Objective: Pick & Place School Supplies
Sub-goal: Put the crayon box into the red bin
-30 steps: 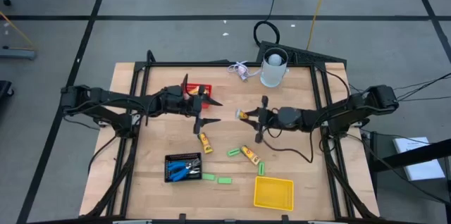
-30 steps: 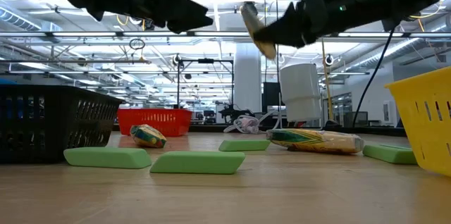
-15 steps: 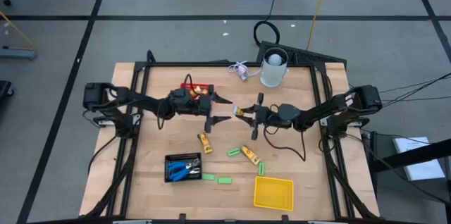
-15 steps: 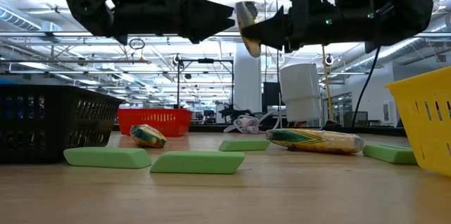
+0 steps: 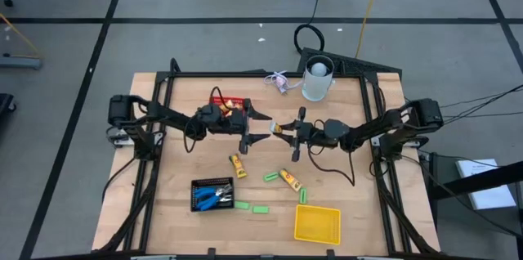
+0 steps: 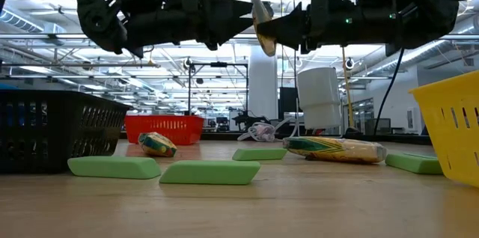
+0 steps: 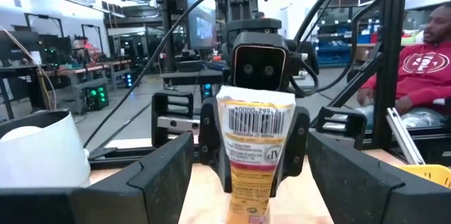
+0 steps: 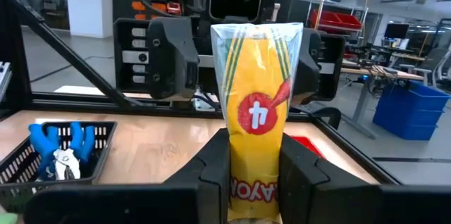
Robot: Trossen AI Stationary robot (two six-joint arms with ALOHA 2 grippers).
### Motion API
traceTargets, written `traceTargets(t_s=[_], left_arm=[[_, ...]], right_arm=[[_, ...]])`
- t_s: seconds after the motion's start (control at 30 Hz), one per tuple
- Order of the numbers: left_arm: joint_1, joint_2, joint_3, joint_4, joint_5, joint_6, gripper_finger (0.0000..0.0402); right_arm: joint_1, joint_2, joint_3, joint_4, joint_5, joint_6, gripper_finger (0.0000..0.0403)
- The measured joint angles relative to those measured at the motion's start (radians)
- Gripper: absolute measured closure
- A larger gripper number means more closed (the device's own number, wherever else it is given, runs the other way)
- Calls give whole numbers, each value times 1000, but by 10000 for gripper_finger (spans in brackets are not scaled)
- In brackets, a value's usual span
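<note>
I hold a yellow crayon pack (image 8: pixel 255 129) up in the air with my right gripper (image 5: pixel 288 132), over the middle of the table (image 5: pixel 359 211). Its fingers are squeezed tight on the low end of the pack. The pack stands upright, a flat side toward my left gripper (image 5: pixel 260 127), which faces it with fingers spread wide, one on each side of the free end. I think a hand-over comes next. From above the pack is a tiny speck. The left wrist view shows its barcode side.

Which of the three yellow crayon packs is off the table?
The crayon pack clamped in the right hand, midair between both arms; the other two packs lie on the table.
</note>
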Motion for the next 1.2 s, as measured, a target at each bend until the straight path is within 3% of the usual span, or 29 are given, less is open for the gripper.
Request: traceTargets(t_s=[0.33, 0.6, 0.73, 0.93, 1.2], left_arm=[[-18, 0, 113, -170, 8, 36, 128], [-21, 0, 120, -182, -34, 33, 135], [-21, 0, 120, -181, -52, 36, 188], [-24, 0, 120, -179, -50, 61, 328], [-26, 0, 120, -181, -48, 94, 328]], right_arm=[[-11, 0, 0, 10, -19, 10, 342], [-11, 0, 0, 9, -20, 10, 342], [-11, 0, 1, 9, -19, 10, 342], [-12, 0, 1, 11, -19, 8, 342], [-11, 0, 1, 10, -20, -5, 342]])
